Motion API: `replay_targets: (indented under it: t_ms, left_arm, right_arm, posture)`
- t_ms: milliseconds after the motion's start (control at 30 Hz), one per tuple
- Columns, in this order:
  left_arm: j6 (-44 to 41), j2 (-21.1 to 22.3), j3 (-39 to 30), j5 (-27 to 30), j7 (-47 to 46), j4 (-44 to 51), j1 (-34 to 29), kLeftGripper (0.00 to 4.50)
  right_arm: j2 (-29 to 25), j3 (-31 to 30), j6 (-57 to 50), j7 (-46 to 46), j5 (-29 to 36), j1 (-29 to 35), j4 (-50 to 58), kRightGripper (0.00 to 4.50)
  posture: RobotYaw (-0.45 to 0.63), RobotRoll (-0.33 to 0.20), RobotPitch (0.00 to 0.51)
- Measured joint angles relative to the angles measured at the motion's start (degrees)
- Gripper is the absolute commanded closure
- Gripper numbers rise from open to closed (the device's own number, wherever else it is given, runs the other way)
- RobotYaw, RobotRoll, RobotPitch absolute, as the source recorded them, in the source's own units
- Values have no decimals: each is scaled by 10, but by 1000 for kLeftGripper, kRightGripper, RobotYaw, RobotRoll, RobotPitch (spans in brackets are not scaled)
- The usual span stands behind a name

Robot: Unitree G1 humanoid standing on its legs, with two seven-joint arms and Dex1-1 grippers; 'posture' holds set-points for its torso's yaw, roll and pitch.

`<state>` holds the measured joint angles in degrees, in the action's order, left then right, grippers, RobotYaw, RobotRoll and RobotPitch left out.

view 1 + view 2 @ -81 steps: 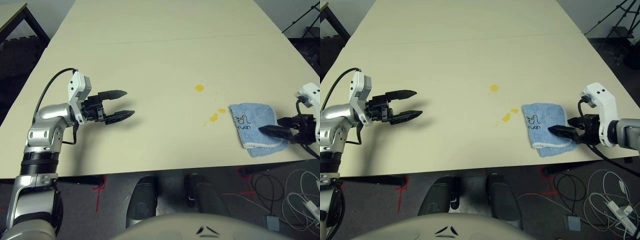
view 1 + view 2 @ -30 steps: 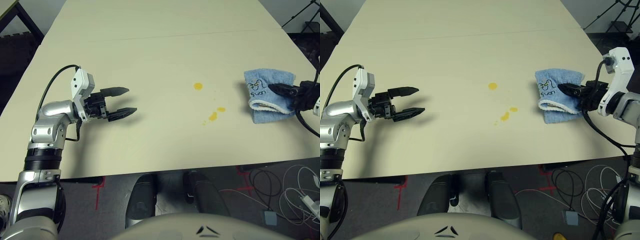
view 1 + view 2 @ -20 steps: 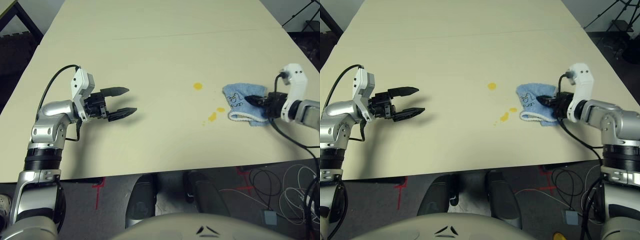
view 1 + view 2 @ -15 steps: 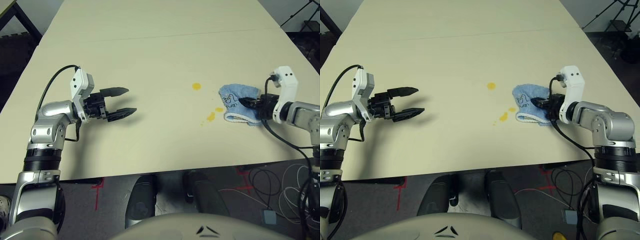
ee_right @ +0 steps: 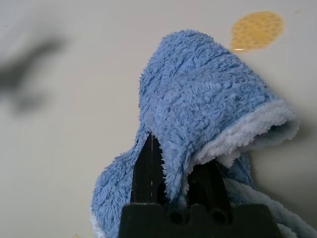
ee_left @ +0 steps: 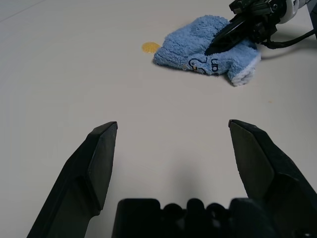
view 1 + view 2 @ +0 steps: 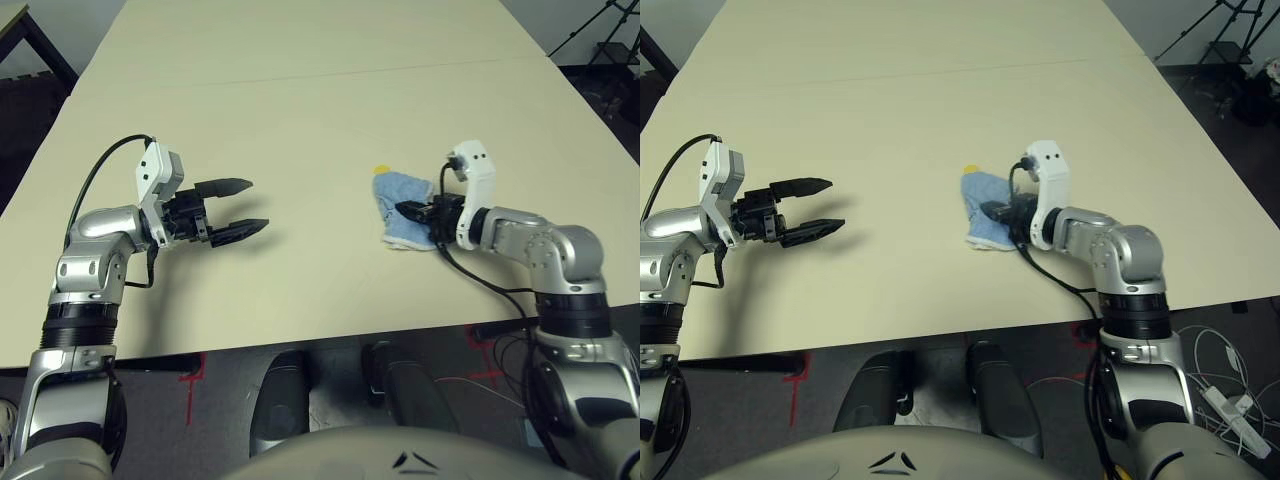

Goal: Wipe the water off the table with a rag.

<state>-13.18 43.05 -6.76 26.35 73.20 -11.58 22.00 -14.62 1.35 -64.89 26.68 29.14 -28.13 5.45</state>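
On the left, the left gripper hangs above the table, its fingers apart. Further right, the yellow water blob lies just beside the blue rag. The right gripper's fingers are clamped on the rag, which seems to rest on the tabletop.
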Motion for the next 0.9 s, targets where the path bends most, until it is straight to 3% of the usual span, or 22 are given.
replay_targets:
  t_ms: [200,367,900]
  left_arm:
    - [-1,1,0,2,0,0,0,0]
    - [-1,4,0,2,3,-1,0,0]
    - [4,7,2,-1,20,-12,20,0]
  right_arm:
    - [38,-20,-23,-14,1,-2,17,4468]
    - [32,-28,-43,-14,6,6,40,4468]
    - [-219,25,-59,83,47,32,28,4468]
  posture:
    - [158,0,167]
    - [147,0,167]
    - [120,0,173]
